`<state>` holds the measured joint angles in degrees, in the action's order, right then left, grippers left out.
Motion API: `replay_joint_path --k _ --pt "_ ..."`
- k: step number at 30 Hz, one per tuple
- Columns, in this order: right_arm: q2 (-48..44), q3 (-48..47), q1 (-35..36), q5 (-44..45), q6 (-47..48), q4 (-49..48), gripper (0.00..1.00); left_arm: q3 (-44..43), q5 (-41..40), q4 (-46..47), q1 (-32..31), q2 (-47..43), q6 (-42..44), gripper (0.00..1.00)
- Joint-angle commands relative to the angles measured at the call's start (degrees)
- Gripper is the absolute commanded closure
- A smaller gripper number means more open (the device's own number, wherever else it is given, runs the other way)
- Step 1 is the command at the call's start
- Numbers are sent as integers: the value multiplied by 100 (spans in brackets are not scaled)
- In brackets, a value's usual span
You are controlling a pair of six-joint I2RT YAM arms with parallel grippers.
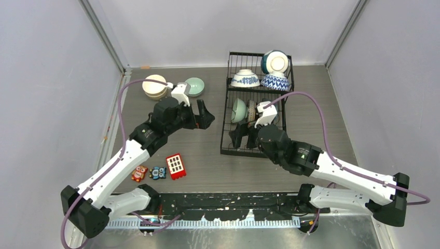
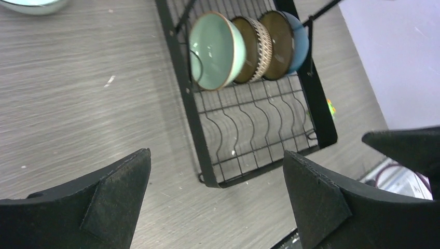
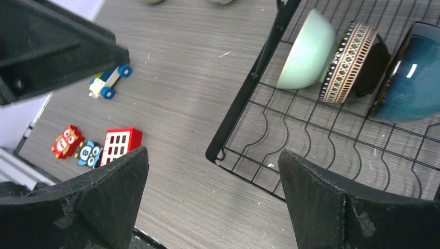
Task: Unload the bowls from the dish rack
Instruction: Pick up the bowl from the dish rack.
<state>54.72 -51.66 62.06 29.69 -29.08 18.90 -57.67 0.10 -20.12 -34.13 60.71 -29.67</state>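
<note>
Bowls out of the rack sit at the far left of the table (image 1: 207, 171): a cream stack (image 1: 154, 86) with a pale green bowl (image 1: 195, 86) just beside it. My left gripper (image 1: 198, 118) hangs just in front of them, jaws spread wide and holding nothing. Nearer me lie three toy blocks (image 1: 157, 173). Right of centre stands the dish rack (image 2: 188, 104). On its lower tier I see a mint bowl (image 2: 215, 50) standing on edge, a patterned brown bowl (image 2: 257, 49) against it, then a dark blue bowl (image 3: 410, 72). The raised basket at the back carries two blue-and-white bowls (image 1: 245, 79) and a teal bowl (image 1: 275, 62) tipped on its side behind them. My right gripper (image 1: 245, 139) hovers over the rack's near left corner, jaws wide apart and empty.
</note>
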Motion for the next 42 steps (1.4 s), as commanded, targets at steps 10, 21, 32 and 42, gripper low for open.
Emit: replay_joint_path --k 10,21,32,42 --pt "-148 -151 -99 681 -395 358 2 480 1244 1414 -122 504 -472 6" --pt "-656 112 -106 588 -4 523 3 942 1395 2972 -270 1080 -393 3" --pt "-1195 474 -102 394 158 542 3 981 1739 4047 -269 2034 -753 9" --pt "-1135 659 -100 508 -95 421 3 953 1796 4343 -275 2312 -757 10"
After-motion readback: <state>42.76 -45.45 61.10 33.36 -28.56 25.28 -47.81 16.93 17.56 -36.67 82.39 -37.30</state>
